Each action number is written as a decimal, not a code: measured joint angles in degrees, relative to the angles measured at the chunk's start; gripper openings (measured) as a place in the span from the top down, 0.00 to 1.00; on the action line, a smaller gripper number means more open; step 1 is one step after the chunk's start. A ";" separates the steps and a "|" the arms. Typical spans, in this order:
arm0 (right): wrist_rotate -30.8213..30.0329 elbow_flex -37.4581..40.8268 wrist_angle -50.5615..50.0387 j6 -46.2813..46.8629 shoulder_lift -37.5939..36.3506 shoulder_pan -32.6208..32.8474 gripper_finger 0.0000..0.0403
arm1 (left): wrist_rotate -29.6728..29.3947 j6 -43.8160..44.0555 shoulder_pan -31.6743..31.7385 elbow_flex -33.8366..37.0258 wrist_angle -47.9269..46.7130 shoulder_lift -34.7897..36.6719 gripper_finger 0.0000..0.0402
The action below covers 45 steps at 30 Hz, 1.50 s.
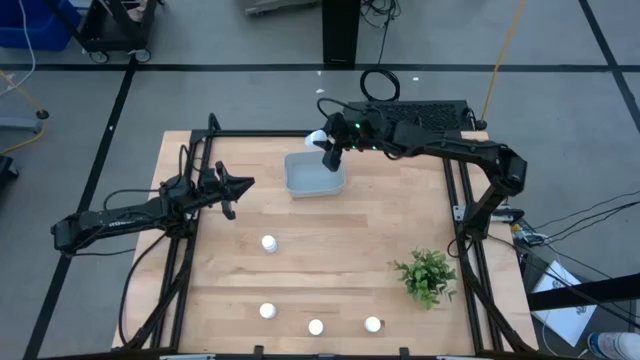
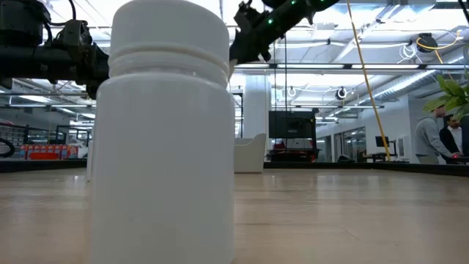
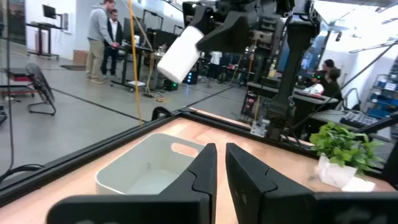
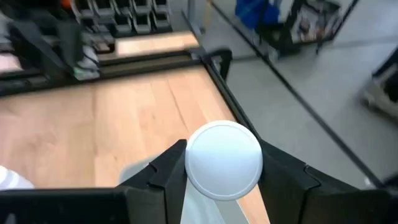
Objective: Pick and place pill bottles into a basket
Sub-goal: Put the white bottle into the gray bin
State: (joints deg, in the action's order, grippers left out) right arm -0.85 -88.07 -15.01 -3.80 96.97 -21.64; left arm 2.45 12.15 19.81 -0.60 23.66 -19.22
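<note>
High view: right gripper [image 1: 330, 150] sits over the far edge of the shallow pale grey-blue rectangular plastic basket [image 1: 300, 186], jaws clenched on a small white cylindrical pill bottle [image 1: 316, 138]. Bottle is well above the basket, tilted rather than upright; that looks like a carry pose just short of release, so I'd judge this the drop-off step for the first bottle. From above and from the left wrist the basket looks empty.

Right wrist view: the bottle's round white cap [image 4: 223, 160] fills the gap between the two dark fingers [image 4: 166, 167], so the grip is on the body just below the cap.

Left wrist view confirms the held bottle [image 3: 180, 55] hanging over the basket [image 3: 127, 169].

Left gripper [image 1: 237, 186] waits above the light wooden table [image 1: 330, 260], left of the basket, jaws nearly closed and holding nothing, parked clear of the drop zone.

Four more white bottles stand on the table: one mid-table [image 1: 269, 243], three in a row near the front edge [image 1: 267, 311], [image 1: 316, 326], [image 1: 373, 324]. Small green plant [image 1: 427, 275] sits to the right.
</note>
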 joint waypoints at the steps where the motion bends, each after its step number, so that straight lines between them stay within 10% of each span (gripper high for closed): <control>1: 1.04 -1.09 -1.66 0.12 0.95 -0.62 0.63 | -0.02 -0.02 0.00 0.00 -0.01 0.00 0.90; 45: 8.43 -4.92 -13.12 4.53 21.01 -5.27 0.62 | -0.04 -0.39 -0.02 0.00 -1.15 0.00 0.90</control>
State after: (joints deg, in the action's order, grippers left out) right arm 7.58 -92.99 -28.13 0.73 117.99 -26.92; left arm 2.42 11.76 19.79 -0.60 22.51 -19.22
